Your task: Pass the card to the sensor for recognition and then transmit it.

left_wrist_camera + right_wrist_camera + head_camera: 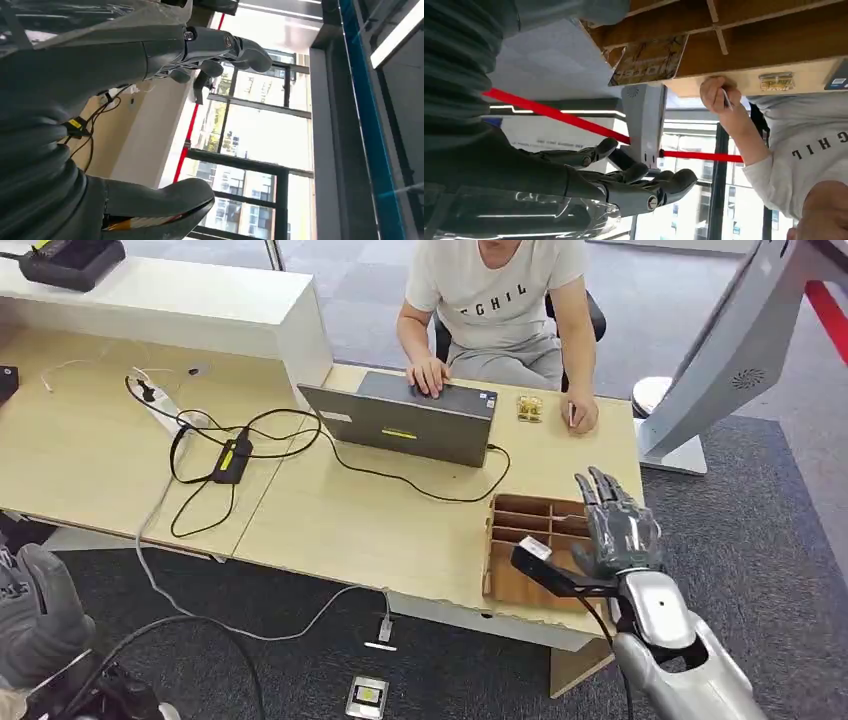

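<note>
My right hand hovers open over the right side of a wooden compartment tray at the desk's near right corner; nothing is in its fingers. In the right wrist view a patterned card leans on edge in one compartment of the tray. A seated person's hand rests on the desk holding a thin white card upright. My left hand is held up at the left, above desk height, fingers spread and holding nothing.
The person sits behind an open grey laptop. A small gold object lies beside it. Cables and a power strip cover the left desk. A grey kiosk stand rises at the right. A small device lies on the floor.
</note>
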{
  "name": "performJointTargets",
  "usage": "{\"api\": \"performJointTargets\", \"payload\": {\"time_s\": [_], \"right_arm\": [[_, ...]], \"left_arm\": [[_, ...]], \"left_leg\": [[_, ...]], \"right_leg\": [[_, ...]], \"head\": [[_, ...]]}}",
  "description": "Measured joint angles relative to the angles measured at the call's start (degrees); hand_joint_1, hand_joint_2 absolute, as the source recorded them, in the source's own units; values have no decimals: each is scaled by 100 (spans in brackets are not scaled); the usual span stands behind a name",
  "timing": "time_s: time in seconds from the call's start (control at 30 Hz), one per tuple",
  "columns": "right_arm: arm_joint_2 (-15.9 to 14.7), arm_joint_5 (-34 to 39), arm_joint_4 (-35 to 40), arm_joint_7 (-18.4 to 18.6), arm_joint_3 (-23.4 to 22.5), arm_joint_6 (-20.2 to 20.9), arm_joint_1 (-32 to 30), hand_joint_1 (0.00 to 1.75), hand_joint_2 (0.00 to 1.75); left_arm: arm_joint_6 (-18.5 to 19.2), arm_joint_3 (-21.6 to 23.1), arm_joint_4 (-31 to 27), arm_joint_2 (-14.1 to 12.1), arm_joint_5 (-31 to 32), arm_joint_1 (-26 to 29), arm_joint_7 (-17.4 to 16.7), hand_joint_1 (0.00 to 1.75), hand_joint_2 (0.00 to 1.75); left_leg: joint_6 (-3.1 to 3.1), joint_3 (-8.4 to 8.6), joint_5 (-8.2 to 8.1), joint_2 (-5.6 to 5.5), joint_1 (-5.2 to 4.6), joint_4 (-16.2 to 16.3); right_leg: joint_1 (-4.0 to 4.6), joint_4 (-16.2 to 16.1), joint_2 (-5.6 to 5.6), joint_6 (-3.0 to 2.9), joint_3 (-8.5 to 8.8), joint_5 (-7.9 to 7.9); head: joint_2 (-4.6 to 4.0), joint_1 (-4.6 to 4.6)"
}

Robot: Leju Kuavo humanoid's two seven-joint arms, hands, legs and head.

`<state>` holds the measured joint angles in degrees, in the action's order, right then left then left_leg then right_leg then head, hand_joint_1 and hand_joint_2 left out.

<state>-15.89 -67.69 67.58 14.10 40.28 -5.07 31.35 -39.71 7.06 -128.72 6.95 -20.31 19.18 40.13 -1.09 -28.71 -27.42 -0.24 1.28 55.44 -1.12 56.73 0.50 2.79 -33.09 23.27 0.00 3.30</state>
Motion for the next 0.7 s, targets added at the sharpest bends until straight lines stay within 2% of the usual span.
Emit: {"api": "performJointTargets", "payload": {"time_s": [0.17,0.7], "right_arm": [[2,55,-192,2,0,-7,76,33,175],[7,135,-793,28,-2,-37,301,33,175]], "left_arm": [[-2,7,2,0,-33,-6,0,0,175],[-4,9,4,0,-131,-37,0,0,175]], "left_leg": [[0,-1,0,0,0,0],[0,-1,0,0,0,0]], "right_leg": [[0,0,0,0,0,0],[0,0,0,0,0,0]], "head": [[0,0],[0,2]]}}
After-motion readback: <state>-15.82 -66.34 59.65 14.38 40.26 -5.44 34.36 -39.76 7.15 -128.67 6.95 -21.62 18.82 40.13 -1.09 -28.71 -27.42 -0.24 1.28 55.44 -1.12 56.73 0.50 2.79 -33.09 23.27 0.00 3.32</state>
